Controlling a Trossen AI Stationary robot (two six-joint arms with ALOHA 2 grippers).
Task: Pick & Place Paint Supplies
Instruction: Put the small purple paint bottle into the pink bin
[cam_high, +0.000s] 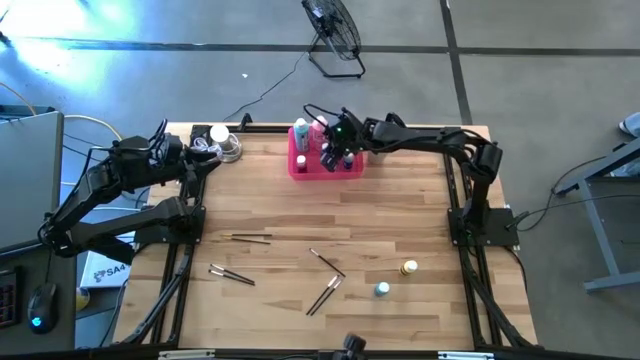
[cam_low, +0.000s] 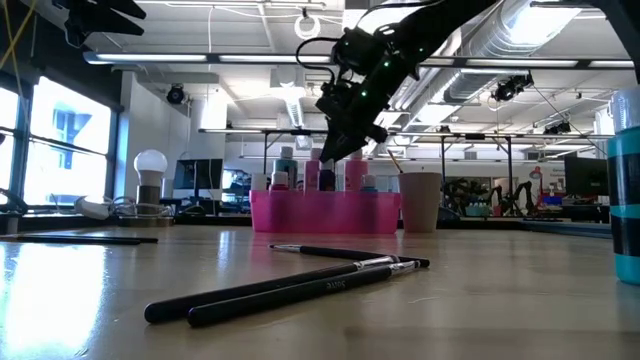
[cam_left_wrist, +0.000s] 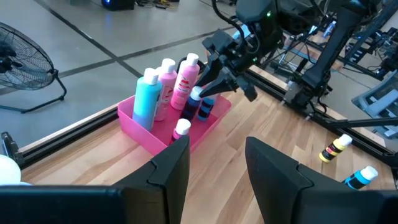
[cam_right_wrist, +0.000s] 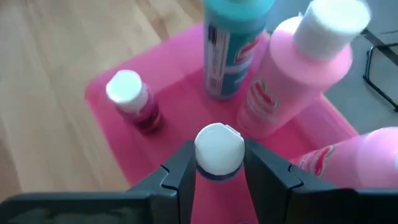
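High view. Wooden table carries a bright pink tray at the far edge, holding the taller bottles, among them a teal bottle. The right gripper sits over the tray. The left gripper rests at the far left corner, beside a white light bulb. Thin paintbrushes lie loose on the near half: one pair, a second pair, a crossed group. A small yellow bottle and a small blue bottle lie near the right side, close to each other.

Low view. Two dark paintbrushes lie in the foreground. The pink tray stands farther back with bottles in it; the right gripper hangs just above them. A beige cup stands just beside the tray.

Left wrist view. Left gripper fingers stand apart, holding nothing. Beyond them: tray with teal bottle, two pink bottles, and a small dark red bottle.

Right wrist view. Right gripper fingers are clamped on a small white-capped bottle inside the tray. Its body colour cannot be told here. A dark red bottle, a teal bottle and a pink bottle stand around it.
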